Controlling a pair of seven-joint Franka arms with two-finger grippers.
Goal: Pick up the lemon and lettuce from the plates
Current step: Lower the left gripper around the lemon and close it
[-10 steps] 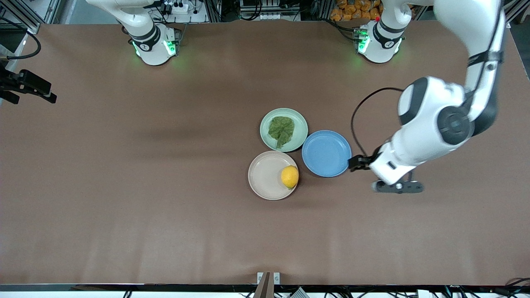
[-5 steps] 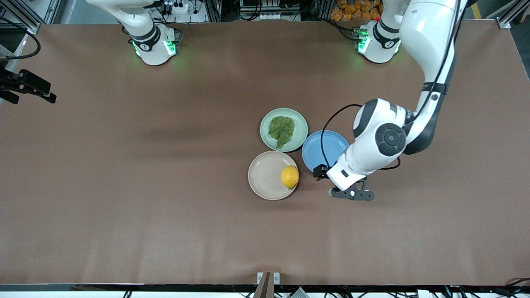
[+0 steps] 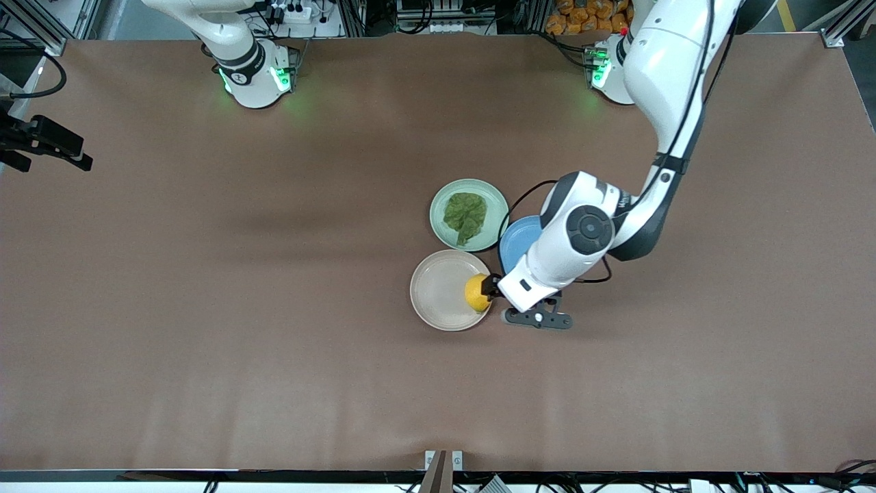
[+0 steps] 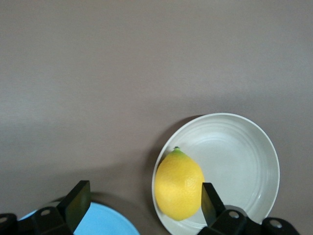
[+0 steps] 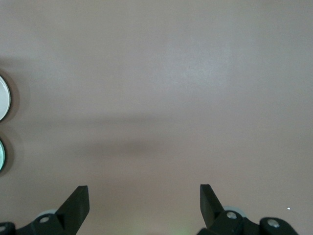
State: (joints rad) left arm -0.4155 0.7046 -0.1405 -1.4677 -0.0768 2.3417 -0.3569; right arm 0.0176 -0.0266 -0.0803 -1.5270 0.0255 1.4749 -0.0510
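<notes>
The yellow lemon (image 3: 476, 293) lies on the beige plate (image 3: 438, 291), at the rim toward the left arm's end. The dark green lettuce (image 3: 465, 213) lies on the mint plate (image 3: 494, 205), farther from the front camera. My left gripper (image 3: 491, 287) is open and hangs over the beige plate's edge beside the lemon. In the left wrist view the lemon (image 4: 179, 185) sits just inside one finger (image 4: 209, 198) of the open left gripper (image 4: 144, 196), on the beige plate (image 4: 244, 147). My right gripper (image 5: 144, 205) is open and empty over bare table; its arm waits.
A blue plate (image 3: 520, 239) touches the mint plate, partly under the left arm; it also shows in the left wrist view (image 4: 98, 225). A black gripper hangs at the right arm's end. Brown table lies all around the plates.
My left arm has swung from past the blue plate toward the right arm's end, across the blue plate, bringing the open gripper to the lemon. Lemon, lettuce and plates have not moved.
</notes>
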